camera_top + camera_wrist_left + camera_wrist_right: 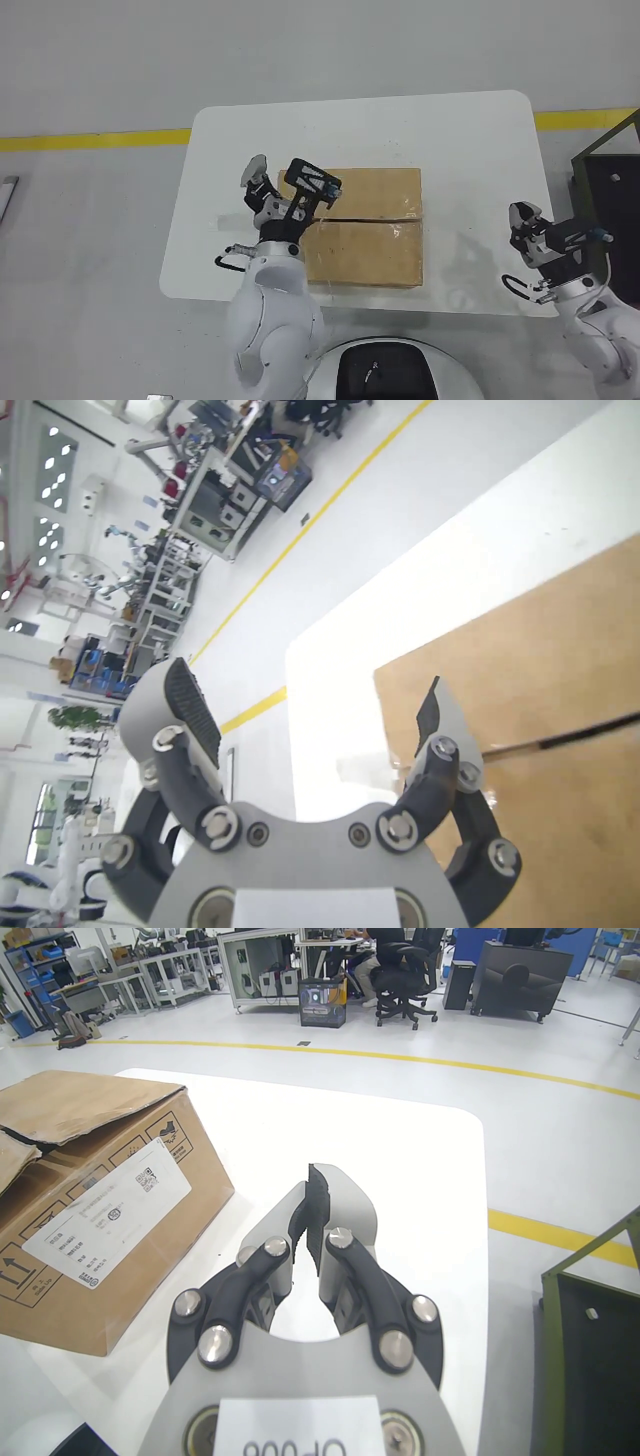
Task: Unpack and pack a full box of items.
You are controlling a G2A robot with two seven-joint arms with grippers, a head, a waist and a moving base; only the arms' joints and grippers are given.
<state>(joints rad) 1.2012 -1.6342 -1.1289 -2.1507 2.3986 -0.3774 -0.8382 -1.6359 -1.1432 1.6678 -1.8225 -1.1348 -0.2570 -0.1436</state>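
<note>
Cardboard box (365,228) sits on the tabletop (470,130), flaps (360,192) down. Left gripper (307,690), fingers spread wide, hangs over its edge; right gripper (312,1200), fingers pressed together, stands apart. We judge the flaps light, stiff and thin, best pinched at the centre seam (365,218).

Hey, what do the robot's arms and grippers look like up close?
Glossy white rounded arms, a black cable loop at each wrist. The left gripper and right gripper match: grey plates, black bolted links, pale fingers with black ribbed pads.
</note>
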